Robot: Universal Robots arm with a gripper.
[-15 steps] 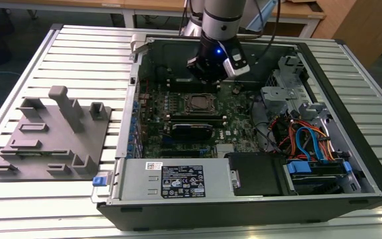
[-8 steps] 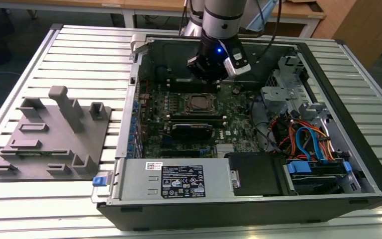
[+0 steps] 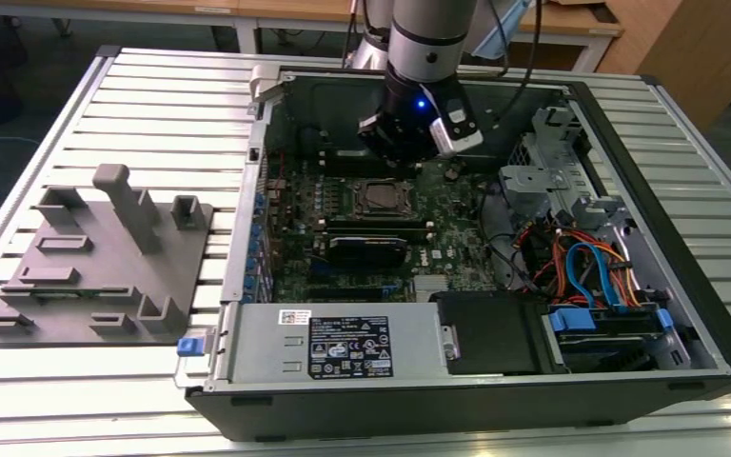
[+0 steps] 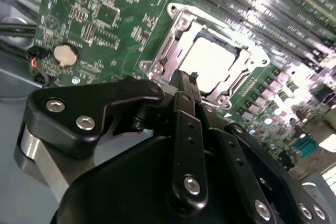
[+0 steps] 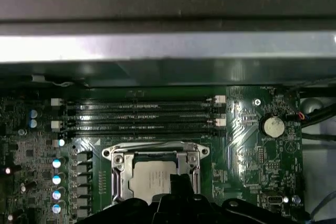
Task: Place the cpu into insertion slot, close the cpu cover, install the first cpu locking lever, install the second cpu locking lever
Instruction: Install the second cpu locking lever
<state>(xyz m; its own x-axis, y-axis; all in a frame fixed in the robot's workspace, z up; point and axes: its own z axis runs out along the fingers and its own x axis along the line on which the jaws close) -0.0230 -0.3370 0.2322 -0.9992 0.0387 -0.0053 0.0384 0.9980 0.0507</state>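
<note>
Nearest you in the exterior view is the power supply (image 3: 340, 345) along the front edge of the open computer case (image 3: 467, 405). Behind it lies the motherboard (image 3: 340, 238), with the insertion slot (image 3: 376, 197) near its far side. The gripper (image 3: 406, 157) hangs just above and beyond that slot — it is closed. A grey fixture block (image 3: 99, 257) sits on the table (image 3: 163, 105) to the exterior view's left.

In the second wrist view, the black fingers (image 4: 181, 85) meet together, tips at the rim of the cpu cover (image 4: 173, 40). The cpu (image 4: 212, 61) lies flat in the slot, its pale top showing through the cover's window.

In the first wrist view, you see the cover lying over the cpu (image 5: 149, 179) — four memory slots (image 5: 142, 116) and a coin cell (image 5: 273, 126) lie nearby
</note>
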